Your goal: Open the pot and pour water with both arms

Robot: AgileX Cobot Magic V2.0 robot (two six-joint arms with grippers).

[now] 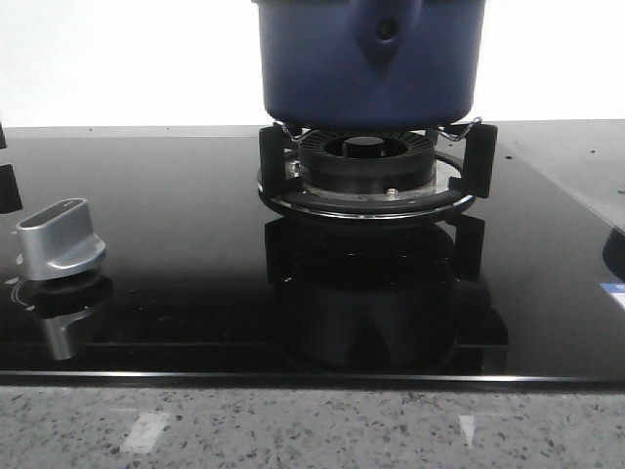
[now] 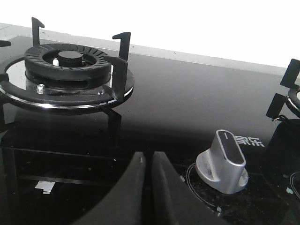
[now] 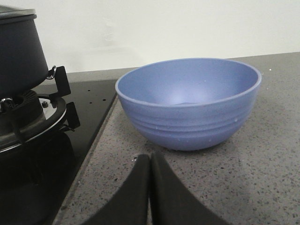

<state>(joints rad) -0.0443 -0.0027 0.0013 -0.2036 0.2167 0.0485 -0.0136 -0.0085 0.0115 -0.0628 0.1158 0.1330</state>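
Black glass cooktop [image 1: 176, 254] fills the front view, glossy, with a speckled grey countertop [image 1: 312, 430] along its near edge. Pot [image 1: 369, 61] sits on the centre burner [image 1: 366, 171], at the far side of the glass: dark blue, matte, round, wider than the burner ring under it. A teardrop handle mount with a dark rivet faces the camera. Its top is cut off by the frame here, so I cannot tell from this view whether a lid is on. Neither arm shows in the front view.

Right wrist view adds what the front misses: a blue bowl [image 3: 190, 103] standing upright on the grey countertop, just to the right of the cooktop edge, apart from the pot. It looks ribbed low on the outside wall. The pot [image 3: 18, 51] shows at the edge of this view, dark and in shadow, on its burner supports.

Left wrist view shows a second burner [image 2: 70, 70], bare, its pan supports standing up, and a silver knob [image 2: 224, 161] on the glass. The same knob [image 1: 61, 239] sits at the left in the front view.

Right gripper [image 3: 150, 187]: black fingers pressed together, nothing between them, low over the countertop near the bowl.

Left gripper [image 2: 149, 187]: fingers likewise closed on nothing, low over the glass, the knob just beside it.
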